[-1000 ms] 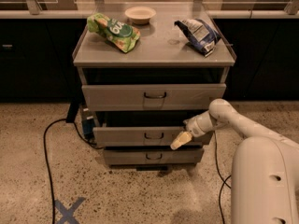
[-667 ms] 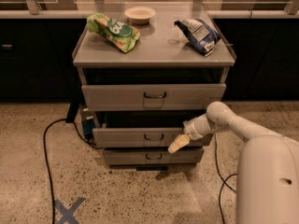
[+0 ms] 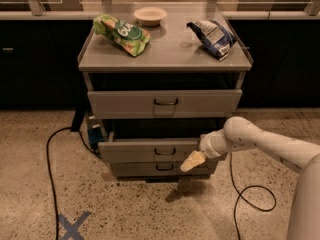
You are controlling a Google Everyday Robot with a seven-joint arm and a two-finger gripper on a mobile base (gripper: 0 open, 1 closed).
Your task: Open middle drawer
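- A blue tape cross [image 3: 72, 224] marked the speckled floor
- The tool [image 3: 192, 160] hung before the middle drawer [image 3: 132, 151], right of its loop handle [image 3: 165, 151]; how far open it was could not be told
- That drawer stood partly out beneath the top drawer [image 3: 125, 104]
- The desk [image 3: 165, 54] carried a green chip bag [image 3: 122, 33], a blue bag [image 3: 212, 34] and a bowl [image 3: 150, 15]

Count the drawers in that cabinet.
3, stacked: top drawer highest; middle drawer below it, pulled out; bottom drawer lowest. The gripper sits in front of the lower two.
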